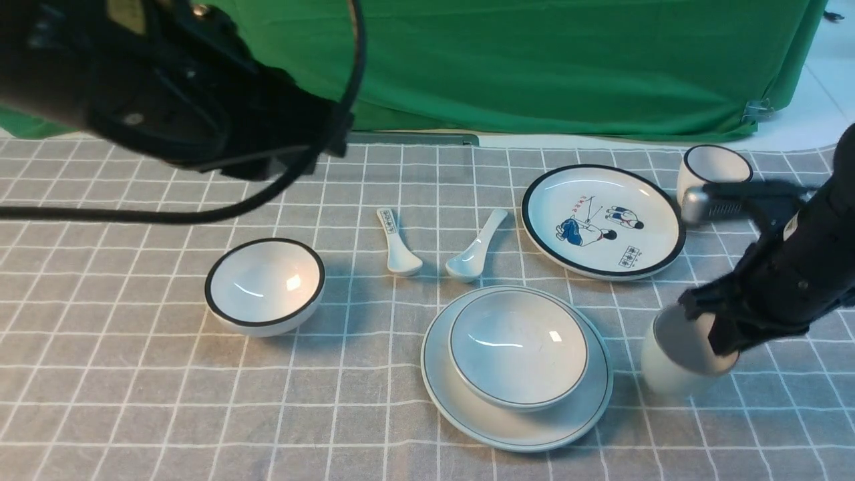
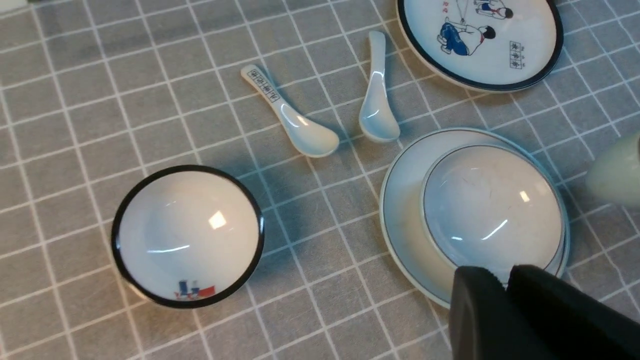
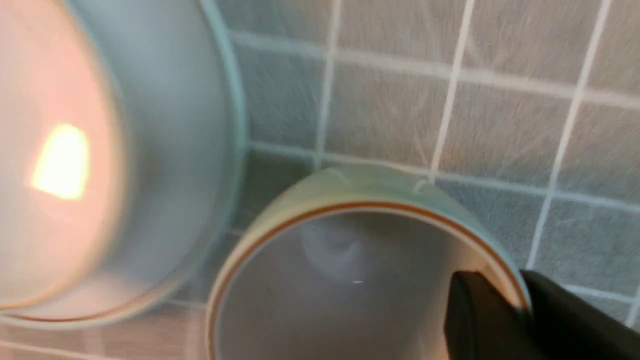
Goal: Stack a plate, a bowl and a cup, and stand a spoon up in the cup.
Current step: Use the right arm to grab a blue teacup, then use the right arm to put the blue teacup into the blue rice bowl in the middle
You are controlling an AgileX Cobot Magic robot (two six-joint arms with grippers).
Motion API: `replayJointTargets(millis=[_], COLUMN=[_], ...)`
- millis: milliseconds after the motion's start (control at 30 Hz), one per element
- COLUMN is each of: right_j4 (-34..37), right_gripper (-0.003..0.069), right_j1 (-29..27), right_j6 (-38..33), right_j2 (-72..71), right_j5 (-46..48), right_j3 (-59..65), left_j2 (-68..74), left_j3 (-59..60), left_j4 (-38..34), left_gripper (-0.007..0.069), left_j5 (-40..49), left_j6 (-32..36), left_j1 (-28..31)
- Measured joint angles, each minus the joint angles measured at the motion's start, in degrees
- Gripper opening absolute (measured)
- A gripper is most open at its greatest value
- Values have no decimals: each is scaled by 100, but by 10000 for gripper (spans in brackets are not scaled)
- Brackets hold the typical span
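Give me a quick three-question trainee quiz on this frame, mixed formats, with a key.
1. True or false: the bowl sits on the plate.
2. Multiple choice: the right gripper has its jaws closed on
A) the printed-handle spoon
B) the rim of the cup
C) the black-rimmed bowl
3. Short answer: besides the cup, which task item is not yet on the stack?

Key
1. True.
2. B, one jaw inside the rim and one outside.
3. The spoon, lying flat on the cloth beyond the plate.
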Motion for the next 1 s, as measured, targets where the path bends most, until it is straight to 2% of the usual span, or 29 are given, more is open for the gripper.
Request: replayJointTargets(millis=[100,200,367,567,1000], right_j4=[359,503,549,494,217], right_gripper=[87,87,87,87,87], right_j1=[133,503,1152,1615,1723], right_j6=[-214,-274,-280,-213,27], right_j2=[-275,-227,177,851,1428], right_j5=[338,604,719,693,65], right_j3=[-565,-991,-1308,-1469,-1548], left_j2=[-111,-118,-86,-75,-75], left_j3=[0,0,0,159,751], left_j4=[123,136,136,136,136], left_gripper=[59,59,59,59,59], left_j5=[207,223,184,99,90], left_j6=[-17,-23,-92,-129,-302], left_j1=[0,4,4,4,4])
